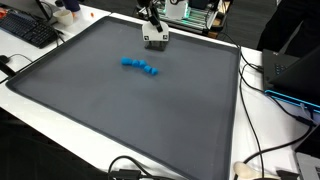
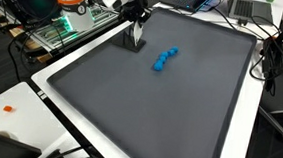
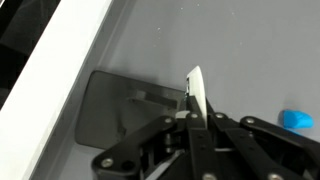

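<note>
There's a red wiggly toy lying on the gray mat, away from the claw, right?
Not quite. The toy is blue, not red. It does lie on the gray mat, away from the claw, as both exterior views show.

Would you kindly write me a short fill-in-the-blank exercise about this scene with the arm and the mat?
1. The lumpy object lying on the mat is ___ in colour.
2. The gripper is near the mat's ___, not over its middle.
3. The keyboard beside the mat is ___ in colour.
Missing words: blue; edge; black.
</note>
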Robot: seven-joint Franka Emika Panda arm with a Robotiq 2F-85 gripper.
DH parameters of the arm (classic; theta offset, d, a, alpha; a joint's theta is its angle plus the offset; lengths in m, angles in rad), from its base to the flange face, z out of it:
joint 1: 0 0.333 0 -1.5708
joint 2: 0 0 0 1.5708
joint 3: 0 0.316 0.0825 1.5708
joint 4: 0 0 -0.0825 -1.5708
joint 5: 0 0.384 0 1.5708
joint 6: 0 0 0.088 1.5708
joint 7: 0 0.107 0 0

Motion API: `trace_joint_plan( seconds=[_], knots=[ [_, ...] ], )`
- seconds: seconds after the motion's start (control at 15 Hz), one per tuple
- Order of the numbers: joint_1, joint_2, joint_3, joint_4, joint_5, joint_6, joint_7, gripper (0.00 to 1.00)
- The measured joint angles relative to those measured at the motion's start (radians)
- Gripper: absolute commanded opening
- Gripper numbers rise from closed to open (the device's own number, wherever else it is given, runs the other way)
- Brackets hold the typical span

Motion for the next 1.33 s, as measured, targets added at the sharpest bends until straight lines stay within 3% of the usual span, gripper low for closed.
trace_joint_plan(
  seconds=[1.33],
  knots=[
    [0.022, 0.046, 0.021, -0.052, 0.102, 0.189, -0.024, 0.01]
  ],
)
